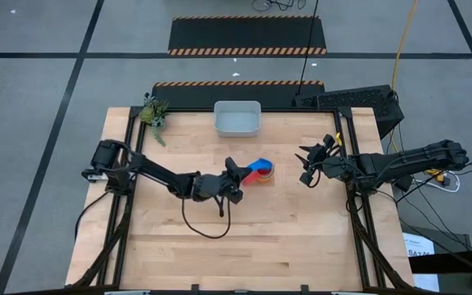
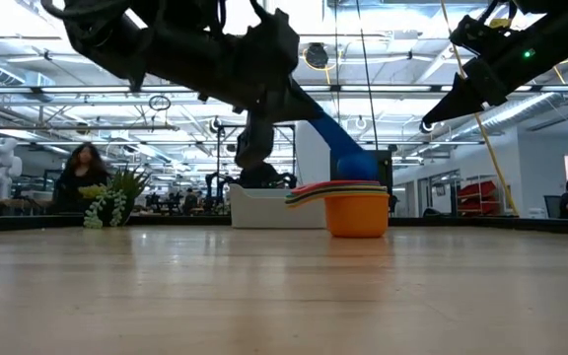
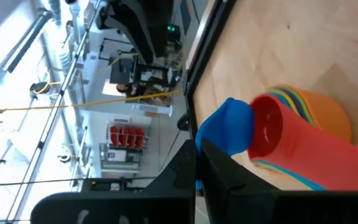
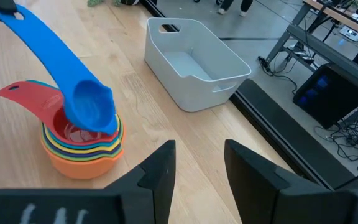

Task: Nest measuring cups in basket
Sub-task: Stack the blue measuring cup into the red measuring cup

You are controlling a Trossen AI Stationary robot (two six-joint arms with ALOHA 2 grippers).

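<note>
Left gripper [image 1: 234, 170], jaws clamped on the long handle of a blue plastic measuring cup [image 4: 91, 106], holds the cup's bowl tilted just above a nested stack of round plastic measuring cups [image 4: 82, 146] (orange outermost, red innermost) standing on the wooden table [image 1: 301, 238] just ahead of its fingertips. Right gripper [image 1: 307, 164], fingers partly apart and holding nothing, hovers well to the stack's far side. The pale grey-white rectangular plastic basket [image 1: 237, 119] lies beyond both grippers, near the table's far edge.

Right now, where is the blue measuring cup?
High view: mid-table, the blue measuring cup hangs just over the nested stack, its handle in the shut left gripper.
</note>
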